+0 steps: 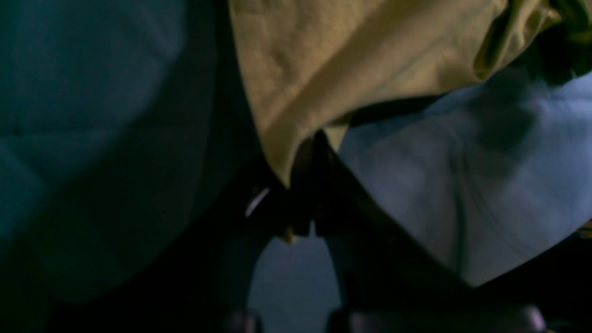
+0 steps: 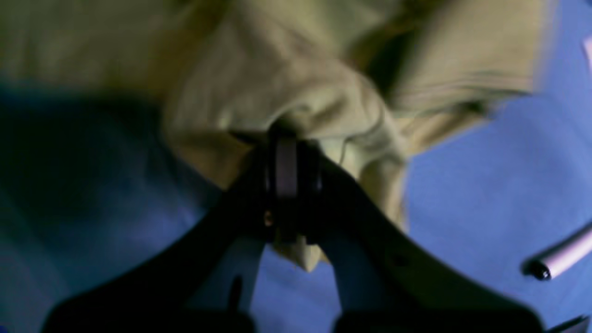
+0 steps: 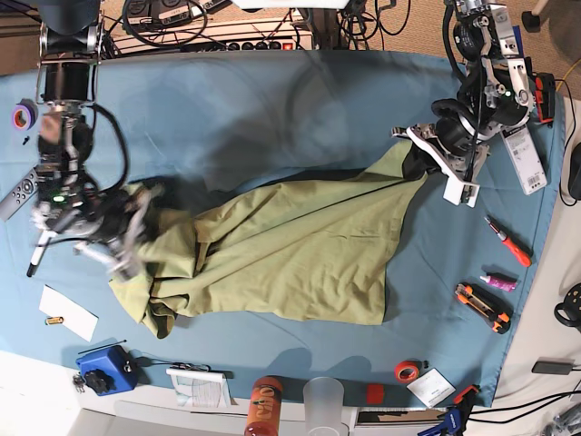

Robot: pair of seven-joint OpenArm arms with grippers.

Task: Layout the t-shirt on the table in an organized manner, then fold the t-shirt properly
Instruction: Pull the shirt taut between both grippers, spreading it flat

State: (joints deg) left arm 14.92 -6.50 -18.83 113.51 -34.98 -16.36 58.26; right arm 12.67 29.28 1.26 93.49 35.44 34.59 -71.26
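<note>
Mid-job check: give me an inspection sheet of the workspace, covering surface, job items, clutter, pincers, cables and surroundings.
Surface: table under teal cloth.
Job items: t-shirt stretched between the arms, wrinkled, not flat.
Clutter: orange tape roll, red screwdriver, white paper, blue box, clear cup.
Pincers: left pincer shut on t-shirt; right pincer shut on t-shirt, blurred.
Cables: tangle behind the far edge.
Surroundings: beige floor beyond the table.

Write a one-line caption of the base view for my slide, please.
Both grippers, left gripper and right gripper, hold opposite ends of the olive-green cotton t-shirt over the teal cloth-covered table.
</note>
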